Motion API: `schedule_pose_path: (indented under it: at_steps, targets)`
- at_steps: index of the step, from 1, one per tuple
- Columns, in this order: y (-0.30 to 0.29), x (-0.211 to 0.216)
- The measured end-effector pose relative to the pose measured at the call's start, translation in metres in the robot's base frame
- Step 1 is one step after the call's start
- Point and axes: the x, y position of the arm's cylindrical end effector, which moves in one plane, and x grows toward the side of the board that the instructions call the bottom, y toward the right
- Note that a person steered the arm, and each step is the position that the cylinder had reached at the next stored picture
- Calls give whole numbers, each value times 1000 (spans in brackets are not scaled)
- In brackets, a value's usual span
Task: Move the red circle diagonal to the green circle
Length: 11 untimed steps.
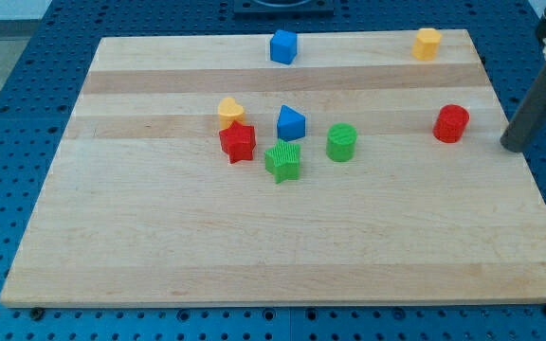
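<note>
The red circle (451, 123) stands on the wooden board at the view's right. The green circle (341, 142) stands near the board's middle, well to the left of the red circle. My tip (510, 147) is at the board's right edge, to the right of and slightly below the red circle, apart from it. The dark rod rises from it toward the view's upper right corner.
A green star (282, 161), a red star (238, 142), a blue triangle (290, 123) and a yellow block (230, 112) cluster left of the green circle. A blue cube (283, 45) and a yellow block (427, 44) stand at the board's top edge.
</note>
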Motion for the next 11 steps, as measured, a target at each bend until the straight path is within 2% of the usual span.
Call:
schedule_pose_path:
  at_steps: [4,8,11]
  targets:
    - [-71,-15]
    - [-76,-43]
    - [-112,-56]
